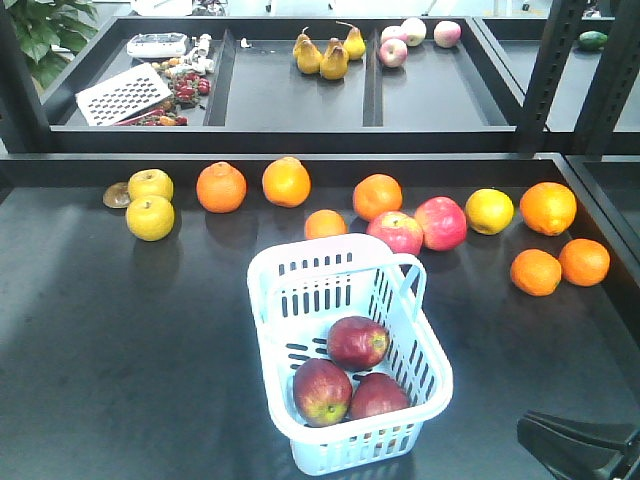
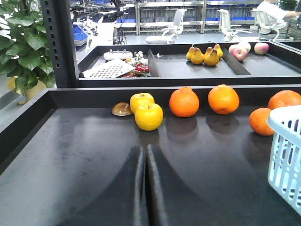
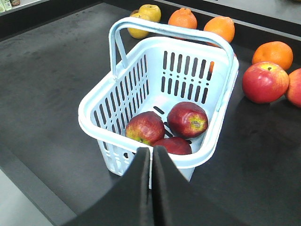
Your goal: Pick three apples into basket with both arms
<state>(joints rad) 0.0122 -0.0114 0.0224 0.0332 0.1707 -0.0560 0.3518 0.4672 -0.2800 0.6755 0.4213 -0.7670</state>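
Note:
Three dark red apples lie together inside the pale blue basket (image 1: 350, 455): one towards the back (image 1: 358, 342), one at front left (image 1: 321, 392), one at front right (image 1: 378, 396). In the right wrist view the apples (image 3: 187, 119) (image 3: 145, 128) (image 3: 173, 145) sit on the slotted bottom, and the handle (image 3: 171, 29) stands upright. My right gripper (image 3: 151, 150) is shut and empty, just outside the basket's near rim (image 3: 94, 101). My left gripper (image 2: 145, 149) is shut and empty over the bare table, left of the basket (image 2: 284, 160). A black part of the right arm (image 1: 575, 445) shows at the bottom right.
Behind the basket runs a row of fruit: two yellow apples (image 1: 150, 215), several oranges (image 1: 286, 182), two pinkish-red apples (image 1: 440, 222). More oranges (image 1: 536, 271) lie to the right. The rear trays hold pears (image 1: 323, 55), apples (image 1: 392, 52) and a white grater (image 1: 122, 93).

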